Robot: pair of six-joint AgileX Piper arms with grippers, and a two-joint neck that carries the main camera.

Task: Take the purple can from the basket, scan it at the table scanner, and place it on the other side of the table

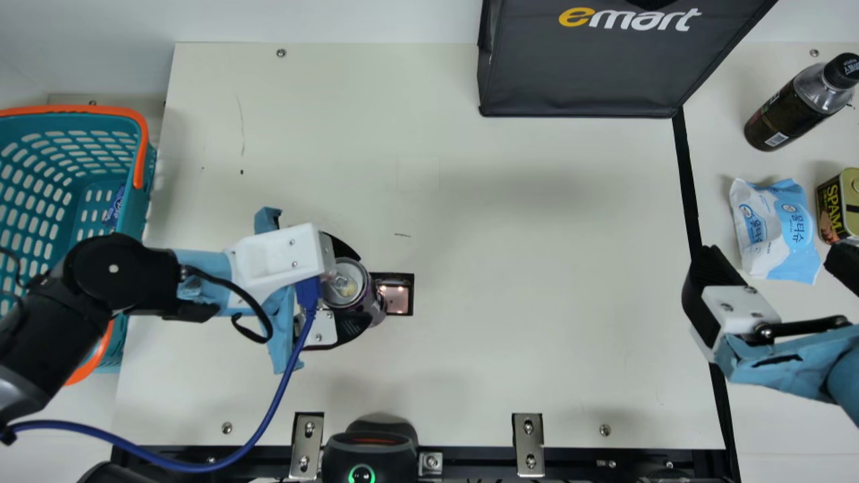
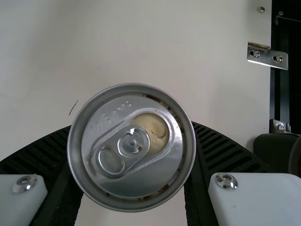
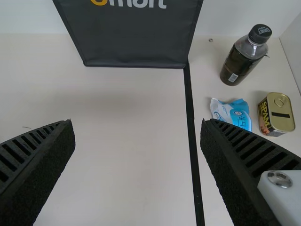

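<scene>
In the main view my left gripper is shut on the purple can, whose silver top faces up, just left of the small scanner window in the table. The left wrist view shows the can's lid between the two ribbed fingers of my left gripper. My right gripper stands open over the table's right part, nothing between its fingers; the right wrist view also shows this gripper spread wide. The teal basket with orange handles is at the far left, partly behind my left arm.
Right of the black line lie a dark bottle, a blue-white tissue pack and a yellow-black tin. A black bag stands at the back. A handheld scanner sits at the front edge. A blue packet is in the basket.
</scene>
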